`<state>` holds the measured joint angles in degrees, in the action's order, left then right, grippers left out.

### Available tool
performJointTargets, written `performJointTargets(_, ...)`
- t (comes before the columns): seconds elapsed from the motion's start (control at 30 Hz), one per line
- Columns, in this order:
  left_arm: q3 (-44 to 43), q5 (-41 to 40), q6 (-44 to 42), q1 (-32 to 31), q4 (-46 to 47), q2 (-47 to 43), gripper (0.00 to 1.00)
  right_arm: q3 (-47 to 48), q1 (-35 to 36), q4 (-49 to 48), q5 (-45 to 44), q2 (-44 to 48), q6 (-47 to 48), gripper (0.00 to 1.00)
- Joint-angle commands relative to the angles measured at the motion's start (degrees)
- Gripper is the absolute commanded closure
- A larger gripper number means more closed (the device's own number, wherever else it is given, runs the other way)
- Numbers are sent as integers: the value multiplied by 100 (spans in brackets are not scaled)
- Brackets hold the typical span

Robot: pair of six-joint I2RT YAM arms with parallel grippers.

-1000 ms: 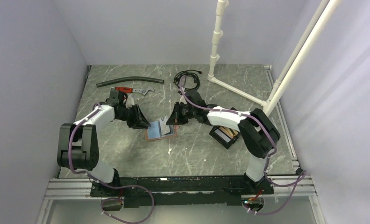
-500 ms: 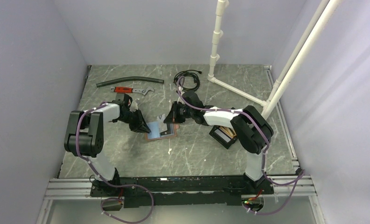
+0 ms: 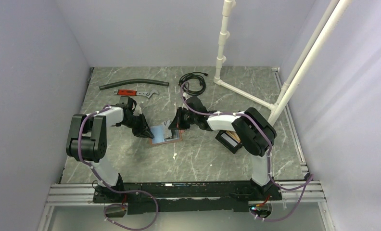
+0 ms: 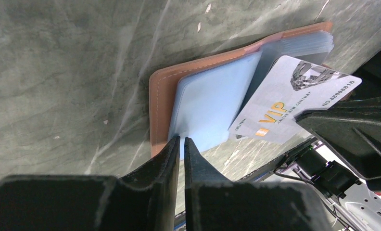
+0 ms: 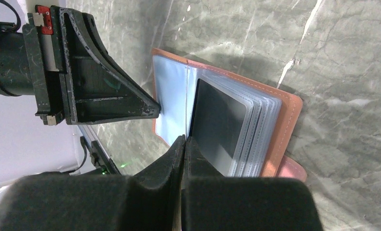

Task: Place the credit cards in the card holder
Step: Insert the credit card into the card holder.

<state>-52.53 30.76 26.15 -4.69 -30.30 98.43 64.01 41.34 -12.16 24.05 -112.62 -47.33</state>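
Left wrist: glossy card [image 4: 294,98], translucent sleeve [image 4: 212,103]

The top view looks steeply down from high behind both arm bases. It takes in the whole grey table [image 3: 203,161] and the walls around it, so everything on it looks small and far. Two much closer views ride the wrists. One sits just behind the left gripper [image 4: 181,140] and the other just behind the right gripper [image 5: 184,139]. Both angle down at the tabletop from very near. They face each other across an open brown card holder [image 4: 159,101], and each shows the opposite gripper. The left wrist view also catches a grey card [image 4: 294,96]. All three views share the card holder.
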Motion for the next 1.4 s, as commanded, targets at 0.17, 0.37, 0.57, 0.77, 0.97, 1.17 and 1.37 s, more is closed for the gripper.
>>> performJointTargets(0.17,-65,-249,-159,-6,-169,35,86,-65,84,-76,-164,-29,-462,100)
performJointTargets(0.37,-59,-292,-155,-6,-178,18,86,-254,93,-44,-158,35,-839,100)
performJointTargets(0.57,-82,-276,-154,-6,-185,44,86,-187,102,17,27,-84,-913,100)
performJointTargets(0.77,-81,-281,-154,-6,-188,35,86,-78,120,101,154,-146,-727,100)
performJointTargets(0.97,-82,-277,-163,-6,-186,44,86,76,111,77,410,-313,-563,100)
performJointTargets(1.17,-77,-268,-171,-6,-190,53,86,336,65,39,516,-528,-270,100)
performJointTargets(1.37,-77,-317,-176,-6,-213,35,86,478,-147,306,709,-516,49,100)
